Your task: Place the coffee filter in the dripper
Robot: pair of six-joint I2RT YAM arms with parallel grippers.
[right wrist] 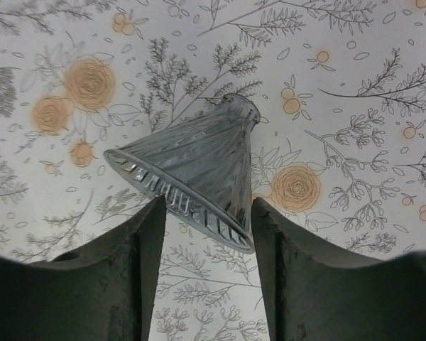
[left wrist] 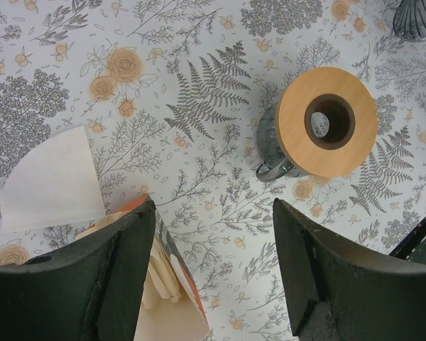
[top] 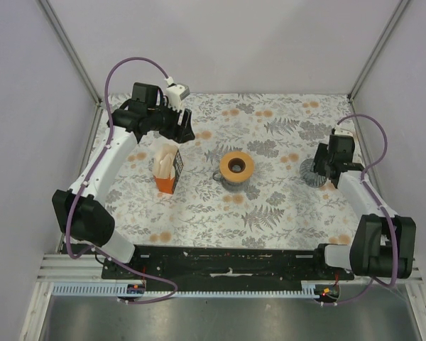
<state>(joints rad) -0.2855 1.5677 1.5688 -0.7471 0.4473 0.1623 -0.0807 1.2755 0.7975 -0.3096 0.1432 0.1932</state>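
The coffee filter (left wrist: 53,181) is a cream-white paper cone lying flat on the table behind an orange box (left wrist: 181,273) of filters; the box also shows in the top view (top: 166,181). My left gripper (left wrist: 213,277) is open above the table, its left finger over the box, holding nothing; in the top view it (top: 187,135) is just behind the box. The dripper (right wrist: 195,163), smoky-grey and ribbed, is on the table at the right (top: 311,172), its narrow end pointing away from my right gripper (right wrist: 207,241). That gripper is open with the dripper's wide rim just ahead of its fingers.
A smoky-grey glass jug with a round wooden collar (top: 236,168) stands mid-table between box and dripper, also in the left wrist view (left wrist: 326,121). A floral cloth (top: 270,206) covers the table. Grey walls enclose the back and sides.
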